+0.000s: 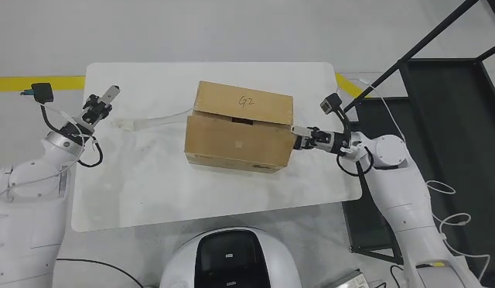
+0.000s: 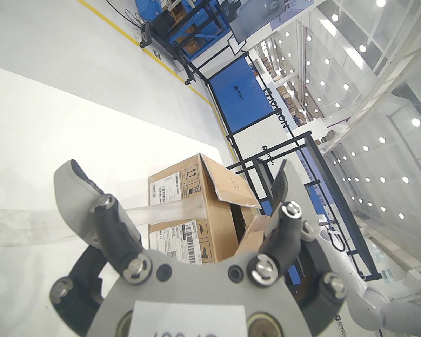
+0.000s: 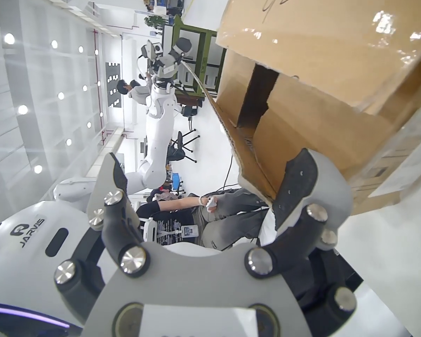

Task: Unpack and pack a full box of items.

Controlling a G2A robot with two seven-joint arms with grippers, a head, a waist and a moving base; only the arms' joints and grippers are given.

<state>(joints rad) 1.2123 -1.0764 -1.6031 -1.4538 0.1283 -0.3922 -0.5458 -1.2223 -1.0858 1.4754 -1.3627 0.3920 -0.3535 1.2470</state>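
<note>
Flaps are the step in hand, by my reading: the box (image 1: 240,129) sits in the middle of the bench (image 1: 139,187), its top seam cracked and a loose tape strip (image 1: 155,121) trailing from it toward 9 o'clock. The right end effector (image 1: 300,138) is at the box's 3 o'clock side, fingers spread, with the raised end of the near flap (image 1: 236,139) just beside one finger — not pinched. The left end effector (image 1: 107,101) hangs spread too, out at 10 o'clock near the tape's far end, gripping nothing that I can make out. To do this well, close squarely on the flap's corner, then swing it outward along its fold rather than straight up — a bare upward tug would likely lift or skid the box.
</note>
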